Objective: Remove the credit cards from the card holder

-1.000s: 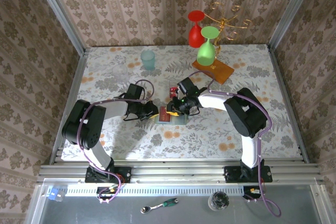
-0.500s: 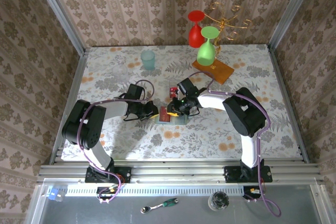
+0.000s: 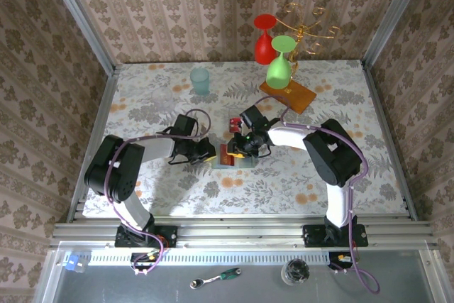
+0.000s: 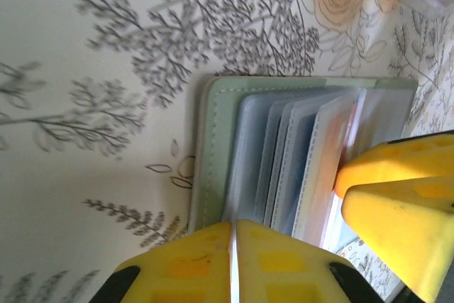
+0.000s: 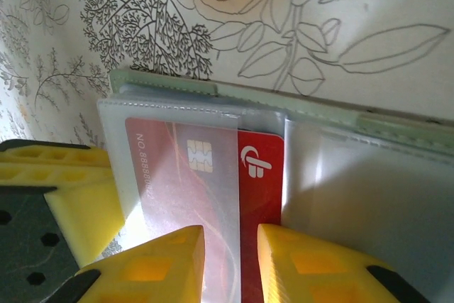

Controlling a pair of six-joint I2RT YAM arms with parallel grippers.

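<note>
The card holder [image 3: 238, 162] lies open on the flowered table between my two grippers, its grey-green cover [image 4: 216, 154] under fanned clear sleeves. My left gripper [image 4: 233, 246] is shut on the edge of one sleeve, at the holder's left side [image 3: 208, 151]. A red credit card [image 5: 259, 168] sits half out of a clear sleeve, chip and logo showing. My right gripper [image 5: 230, 235] hovers over it with jaws apart, the card's bare edge in the gap, at the holder's right [image 3: 242, 148]. The right gripper's fingers [image 4: 397, 196] show beside the sleeves.
A small red flat thing [image 3: 233, 123] lies just behind the holder. Further back stand a teal cup [image 3: 200, 80] and an orange-brown wooden slab [image 3: 292, 97] bearing a green glass [image 3: 279, 69], with a red glass [image 3: 264, 44] and gold rack [image 3: 305, 28].
The right jaws have parted a little over the red card. Both arms have barely shifted, and the left grip on the sleeve holds.
</note>
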